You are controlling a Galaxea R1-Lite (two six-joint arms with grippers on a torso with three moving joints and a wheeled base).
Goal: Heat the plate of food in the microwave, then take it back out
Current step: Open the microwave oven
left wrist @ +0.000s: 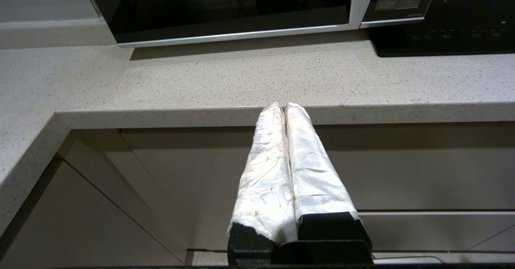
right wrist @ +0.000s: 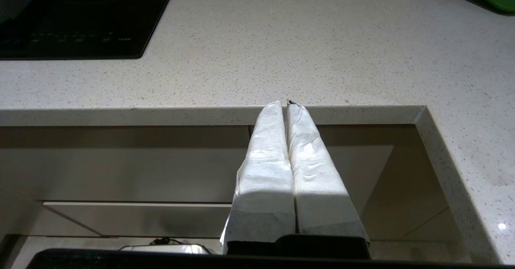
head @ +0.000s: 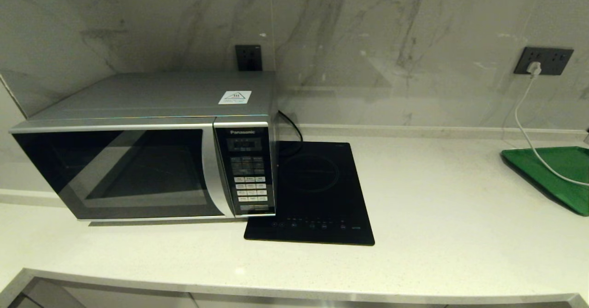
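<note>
With no plate seen, the microwave (head: 147, 160) is kept shut at the table's left rear, and both grippers (left wrist: 285, 105) (right wrist: 285, 103), jaws together, are parked below its front edge.

You had soft, even overhead light, glare on the microwave (head: 138, 160) door glass, a thin shadow under its front, bright patches on both grippers' wrapped fingers (left wrist: 265, 172) (right wrist: 265, 168), head view bowed at its edges.

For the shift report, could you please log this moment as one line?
microwave: door shut | plate of food: not in view | left gripper: shut, below counter edge | right gripper: shut, below counter edge
</note>
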